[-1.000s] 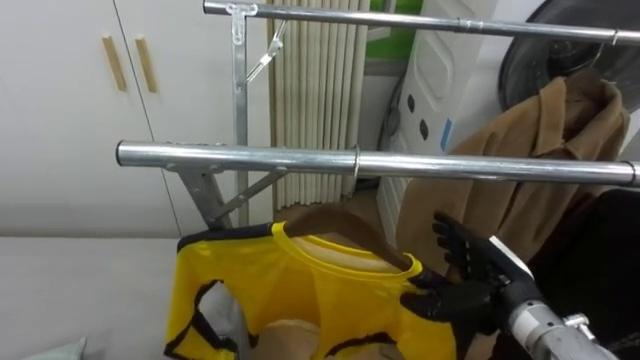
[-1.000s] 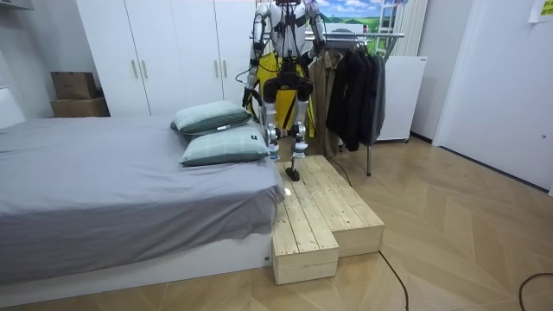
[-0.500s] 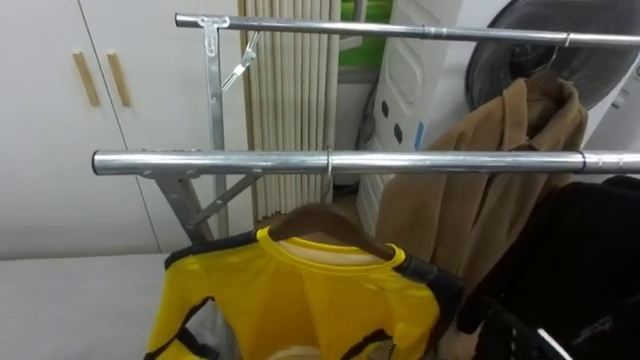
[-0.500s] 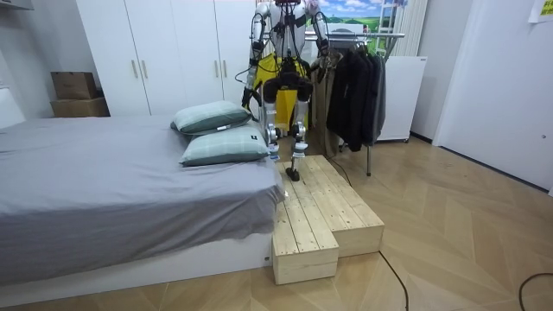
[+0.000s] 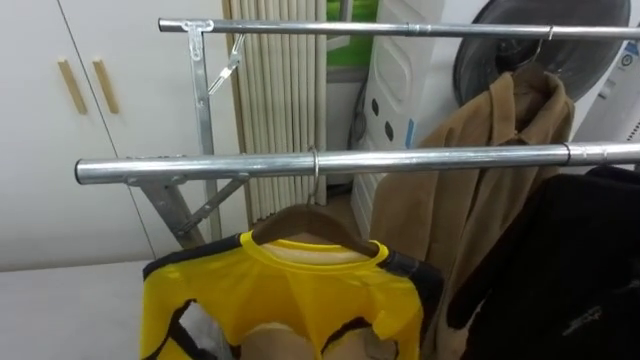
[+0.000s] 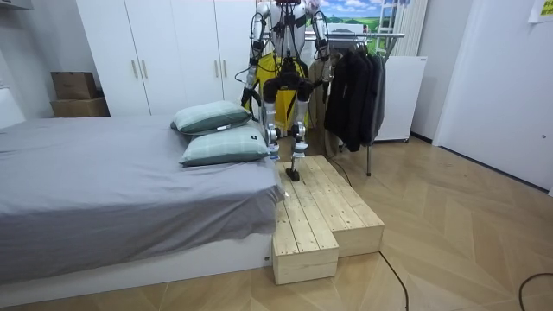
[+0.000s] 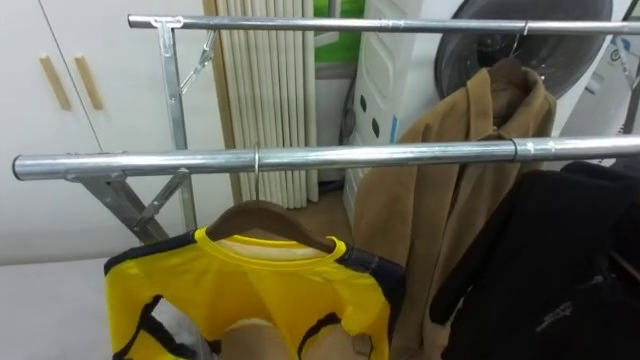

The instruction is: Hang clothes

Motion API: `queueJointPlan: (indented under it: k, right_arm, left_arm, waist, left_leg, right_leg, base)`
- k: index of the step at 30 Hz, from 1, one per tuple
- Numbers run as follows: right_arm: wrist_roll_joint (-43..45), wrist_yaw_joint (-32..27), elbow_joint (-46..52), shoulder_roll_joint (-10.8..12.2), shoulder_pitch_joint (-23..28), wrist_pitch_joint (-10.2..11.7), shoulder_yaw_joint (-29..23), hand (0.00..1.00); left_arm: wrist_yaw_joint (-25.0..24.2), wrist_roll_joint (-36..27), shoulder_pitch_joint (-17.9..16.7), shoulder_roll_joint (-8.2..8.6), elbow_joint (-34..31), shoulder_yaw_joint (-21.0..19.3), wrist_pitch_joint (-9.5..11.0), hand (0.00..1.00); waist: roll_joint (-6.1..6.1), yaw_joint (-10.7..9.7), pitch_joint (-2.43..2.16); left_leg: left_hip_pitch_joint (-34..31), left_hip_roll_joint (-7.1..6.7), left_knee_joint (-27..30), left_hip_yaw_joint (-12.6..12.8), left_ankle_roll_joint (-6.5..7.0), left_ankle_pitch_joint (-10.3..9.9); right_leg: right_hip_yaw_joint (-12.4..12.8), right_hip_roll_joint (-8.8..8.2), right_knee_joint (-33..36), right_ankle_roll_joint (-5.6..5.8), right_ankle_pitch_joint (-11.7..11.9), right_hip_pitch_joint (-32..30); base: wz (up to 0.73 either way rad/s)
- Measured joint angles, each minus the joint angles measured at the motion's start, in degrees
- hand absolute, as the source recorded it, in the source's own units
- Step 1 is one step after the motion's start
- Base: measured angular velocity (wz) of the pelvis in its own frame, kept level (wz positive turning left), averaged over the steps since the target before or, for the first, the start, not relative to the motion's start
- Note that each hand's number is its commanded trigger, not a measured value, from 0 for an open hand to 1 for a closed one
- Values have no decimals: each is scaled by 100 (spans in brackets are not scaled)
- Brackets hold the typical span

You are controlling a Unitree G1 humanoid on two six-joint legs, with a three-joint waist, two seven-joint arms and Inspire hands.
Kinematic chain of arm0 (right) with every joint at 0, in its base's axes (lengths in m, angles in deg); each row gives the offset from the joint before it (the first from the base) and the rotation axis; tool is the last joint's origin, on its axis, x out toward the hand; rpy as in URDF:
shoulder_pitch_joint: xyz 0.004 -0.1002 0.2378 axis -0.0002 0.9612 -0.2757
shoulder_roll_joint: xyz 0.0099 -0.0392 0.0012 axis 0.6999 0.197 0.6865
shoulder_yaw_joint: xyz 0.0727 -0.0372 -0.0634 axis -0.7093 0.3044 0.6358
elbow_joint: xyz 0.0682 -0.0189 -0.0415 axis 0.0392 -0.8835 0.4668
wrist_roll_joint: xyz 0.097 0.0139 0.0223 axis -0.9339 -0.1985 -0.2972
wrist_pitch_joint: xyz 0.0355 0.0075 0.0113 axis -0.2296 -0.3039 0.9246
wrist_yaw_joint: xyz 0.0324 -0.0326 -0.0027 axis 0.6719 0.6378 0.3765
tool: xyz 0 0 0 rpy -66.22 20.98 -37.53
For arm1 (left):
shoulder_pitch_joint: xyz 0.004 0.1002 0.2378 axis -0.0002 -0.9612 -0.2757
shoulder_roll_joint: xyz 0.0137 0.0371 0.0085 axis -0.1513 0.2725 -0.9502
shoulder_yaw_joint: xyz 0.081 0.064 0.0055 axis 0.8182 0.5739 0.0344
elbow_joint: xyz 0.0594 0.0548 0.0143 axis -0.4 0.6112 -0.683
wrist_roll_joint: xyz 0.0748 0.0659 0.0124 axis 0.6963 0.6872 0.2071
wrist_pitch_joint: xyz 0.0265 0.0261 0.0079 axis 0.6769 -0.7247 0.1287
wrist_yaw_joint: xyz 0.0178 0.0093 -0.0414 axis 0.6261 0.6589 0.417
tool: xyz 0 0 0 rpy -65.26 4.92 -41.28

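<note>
A yellow shirt with black trim [image 5: 290, 300] hangs on a wooden hanger [image 5: 310, 218]. The hanger's hook sits over the near metal rail [image 5: 200, 167] of the clothes rack, and nothing touches the shirt. In the room view I stand upright on the wooden platform [image 6: 324, 216], facing the rack. My left hand [image 6: 245, 89] is low at the room view's left of my body, and my right hand [image 6: 326, 76] is at the room view's right, beside the hanging coats. Both are too small there to read.
A brown coat [image 5: 480, 170] hangs from the far rail [image 5: 400, 28], and a black garment [image 5: 570, 270] hangs on the near rail to the right. A white wardrobe [image 5: 60, 120] stands left of the rack. The bed [image 6: 104, 190] with pillows lies beside the platform.
My right hand, which was open at the shirt's right shoulder, has dropped out of the eye view. The shirt now hangs free. The eye view has shifted slightly.
</note>
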Motion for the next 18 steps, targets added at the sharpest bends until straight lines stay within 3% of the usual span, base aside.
queueJointPlan:
  k: [2, 6, 8, 14, 18]
  right_arm:
    - [8, -113, -174, 84, 51, 115, -8, 0]
    - [8, -188, -346, 175, 69, 393, -1, 0]
    - [35, -171, -490, 215, 70, 527, 4, 0]
    - [-18, 38, -1032, 261, 91, 544, -13, 0]
    - [-108, 160, -1570, 264, 25, 541, -104, 0]
  left_arm:
    - [82, -104, 30, 8, 29, 16, 28, 0]
    - [46, -453, 93, 35, 306, 107, 364, 0]
    - [23, -603, 152, 35, 488, 118, 423, 0]
    - [-313, -763, 250, 108, 794, 108, 431, 0]
    - [-627, -759, 309, 151, 864, 89, 373, 0]
  waist:
    - [42, -15, 17]
    - [145, 1, 67]
    - [183, -10, 63]
    - [254, -19, 17]
    - [244, -27, 16]
  left_leg:
    - [-8, -8, 6, 0, 1, 0]
    - [-54, -25, -5, 15, 1, 0]
    - [-64, -29, -4, 47, 1, 0]
    - [-131, -28, -4, 21, 1, 0]
    - [-145, -25, -6, -4, 1, 0]
  right_leg:
    - [51, 5, 4, 9, -5, -12]
    - [206, 39, 11, 41, -8, -84]
    - [215, 37, 12, 46, -11, -96]
    - [127, 9, 9, 36, 1, -159]
    - [97, 3, 1, 25, -7, -163]
  base:
    - [-4]
    - [-11]
    - [-4]
    - [1]
    - [2]
